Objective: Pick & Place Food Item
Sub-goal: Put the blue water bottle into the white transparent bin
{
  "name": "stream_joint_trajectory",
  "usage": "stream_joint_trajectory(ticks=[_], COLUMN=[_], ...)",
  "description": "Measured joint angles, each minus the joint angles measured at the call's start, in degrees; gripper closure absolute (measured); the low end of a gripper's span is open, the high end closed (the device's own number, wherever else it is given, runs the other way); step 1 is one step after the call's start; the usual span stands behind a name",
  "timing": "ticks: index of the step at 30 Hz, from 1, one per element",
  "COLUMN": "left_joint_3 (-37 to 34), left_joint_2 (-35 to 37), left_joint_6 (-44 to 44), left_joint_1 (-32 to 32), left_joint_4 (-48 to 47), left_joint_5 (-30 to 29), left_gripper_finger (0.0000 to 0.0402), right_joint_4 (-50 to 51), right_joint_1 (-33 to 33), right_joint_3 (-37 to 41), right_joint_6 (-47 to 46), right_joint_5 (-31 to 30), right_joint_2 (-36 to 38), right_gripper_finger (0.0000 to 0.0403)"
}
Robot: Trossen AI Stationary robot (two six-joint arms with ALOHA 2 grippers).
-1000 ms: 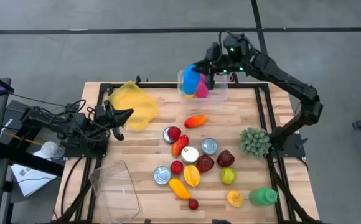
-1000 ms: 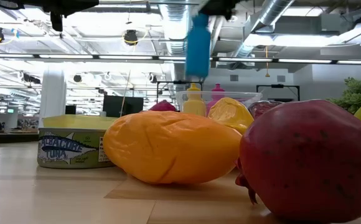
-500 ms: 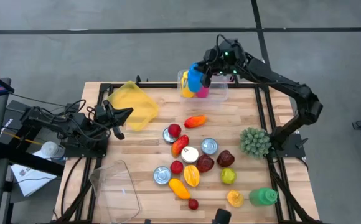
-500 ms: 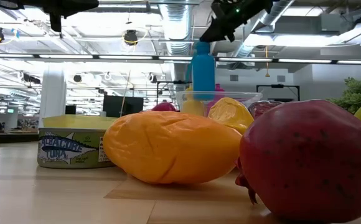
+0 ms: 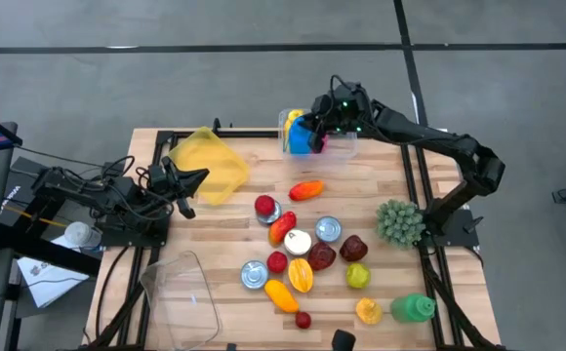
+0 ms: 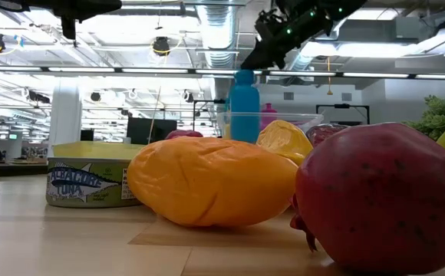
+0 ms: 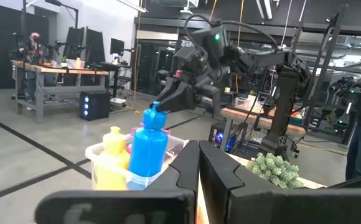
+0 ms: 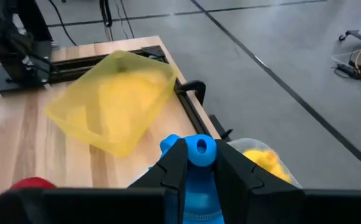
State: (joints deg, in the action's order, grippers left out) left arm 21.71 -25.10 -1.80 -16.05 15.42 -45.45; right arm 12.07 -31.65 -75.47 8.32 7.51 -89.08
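Your right gripper (image 8: 199, 163) has its fingers clamped on the neck of the blue bottle (image 5: 303, 132), which stands upright inside the clear bin (image 5: 345, 146) at the far edge of the tabletop (image 5: 234, 224), beside a yellow bottle (image 7: 113, 140) and a pink one (image 6: 267, 115) already in there. Your left gripper (image 5: 187, 181) waits near the yellow lid (image 5: 212, 161) with its fingers together, holding nothing. The risk now is in the release, as I judge it: you cannot see from here whether the bottle's base rests on the bin floor, so letting go early could drop it and knock over its neighbours. Pulling away sideways, or with the fingers only partly parted, could drag the bottle over or shift the light bin toward the table edge. Open fully and lift straight up.
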Motion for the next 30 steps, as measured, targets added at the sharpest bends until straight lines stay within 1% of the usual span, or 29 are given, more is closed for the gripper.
stream_joint_trajectory(ticks=[3, 7, 20, 30], left_joint_3=[0.0, 0.0, 0.0, 0.0], left_joint_2=[0.0, 0.0, 0.0, 0.0], left_joint_6=[0.0, 0.0, 0.0, 0.0], left_joint_1=[0.0, 0.0, 0.0, 0.0], left_joint_4=[0.0, 0.0, 0.0, 0.0], left_joint_5=[0.0, 0.0, 0.2, 0.2], left_gripper_finger=[0.0402, 0.0402, 0.0402, 0.0402], right_joint_4=[-1.5, -1.6, -2.4, -2.6], right_joint_1=[-0.4, -0.7, -0.9, -1.4], right_joint_3=[1.8, 2.0, 2.0, 2.0], right_joint_6=[-0.1, -0.7, -1.3, -1.5], right_joint_5=[-0.1, -0.1, -0.1, -0.1], right_joint_2=[0.0, -0.5, -5.8, -5.9], right_gripper_finger=[0.0347, 0.0347, 0.0346, 0.0344])
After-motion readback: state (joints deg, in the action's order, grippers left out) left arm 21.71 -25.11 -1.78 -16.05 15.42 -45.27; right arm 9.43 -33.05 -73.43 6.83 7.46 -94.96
